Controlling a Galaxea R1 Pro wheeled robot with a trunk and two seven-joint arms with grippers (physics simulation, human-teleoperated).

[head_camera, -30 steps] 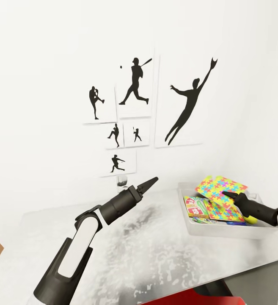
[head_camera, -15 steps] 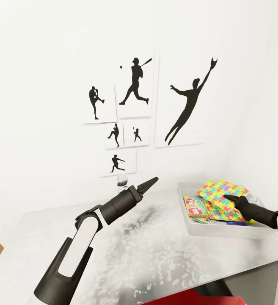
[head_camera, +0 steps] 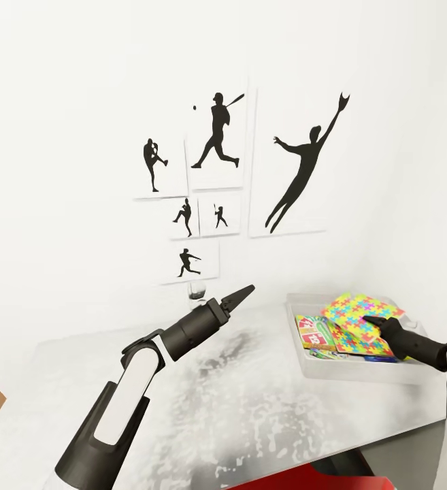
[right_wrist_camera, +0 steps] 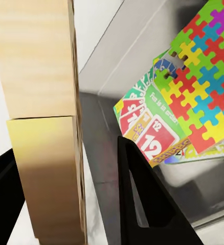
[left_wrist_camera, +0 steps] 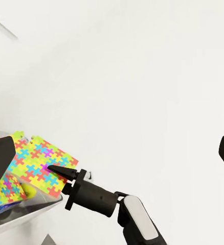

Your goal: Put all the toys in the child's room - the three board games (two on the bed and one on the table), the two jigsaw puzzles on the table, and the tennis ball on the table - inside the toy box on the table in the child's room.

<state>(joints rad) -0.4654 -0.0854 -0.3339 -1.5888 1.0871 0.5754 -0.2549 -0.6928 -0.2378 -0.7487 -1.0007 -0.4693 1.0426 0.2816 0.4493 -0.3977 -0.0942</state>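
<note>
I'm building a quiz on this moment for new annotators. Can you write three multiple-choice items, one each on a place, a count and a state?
1. Where is the toy box?
A. on the table
B. on the floor
C. on a bed

2. How many framed silhouette pictures hang on the wall?
A. three
B. six
C. nine

3. What is the right gripper doing?
A. hanging far from the box
B. holding the jigsaw puzzle box over the tray
C. pressing the wall

Answers:
1 A, the tray stands on the pale tabletop.
2 B, six frames can be counted.
3 B, its fingers close on the tilted puzzle box's edge.
</note>
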